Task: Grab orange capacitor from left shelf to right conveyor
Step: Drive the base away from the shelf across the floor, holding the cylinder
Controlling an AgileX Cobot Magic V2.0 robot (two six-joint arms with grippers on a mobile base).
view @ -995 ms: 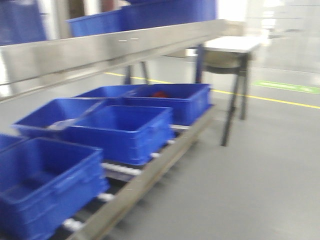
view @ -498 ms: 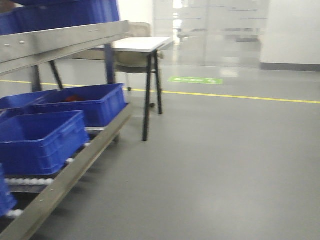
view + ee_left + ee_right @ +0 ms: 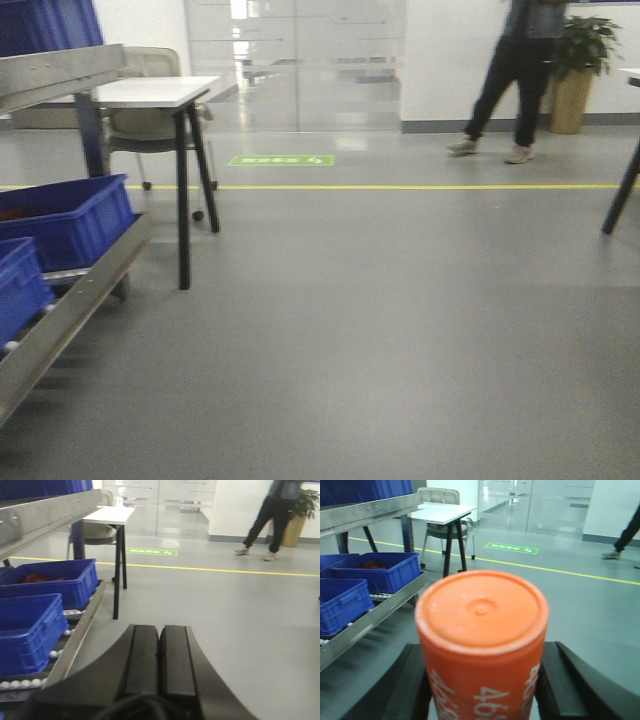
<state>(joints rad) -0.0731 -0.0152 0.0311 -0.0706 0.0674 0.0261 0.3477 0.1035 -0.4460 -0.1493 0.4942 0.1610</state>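
At the left edge of the floor [image 3: 380, 330]: left shelf [image 3: 60, 72], brushed steel, its upper ledge running back toward the rear wall. The lower level is a sloping roller track [image 3: 80, 635] with white rollers.

On the track: two blue bins [image 3: 68, 212], one behind the other along the outer rail. The farther bin holds something red, too blurred to name.

Just past the shelf's far end: white table [image 3: 155, 92] on black legs, with a pale chair [image 3: 140, 125] tucked beneath.

Mid-floor, near the glass wall [image 3: 300, 60]: green floor marking [image 3: 282, 160]. In front of it, a yellow line [image 3: 420, 187] crosses the floor from side to side.

Toward the back right corner: person [image 3: 515, 75] in dark clothes, mid-stride and blurred. Potted plant [image 3: 580, 60] beside them, against the wall.

At the right edge: one dark slanted leg [image 3: 620, 190], the rest of the piece cut off.

Left gripper [image 3: 159, 632]: black fingers pressed flat together with nothing between them, pointing out over the floor beside the track's outer rail.

Right gripper [image 3: 482, 685]: black jaws spread to either side of the orange capacitor [image 3: 481, 620], bearing on its flanks. The capacitor's dimpled end cap faces the wrist camera. White digits run along its side, "468" legible and the rest cut off. It is carried in the air over the floor, right of the shelf and well apart from its ledge.
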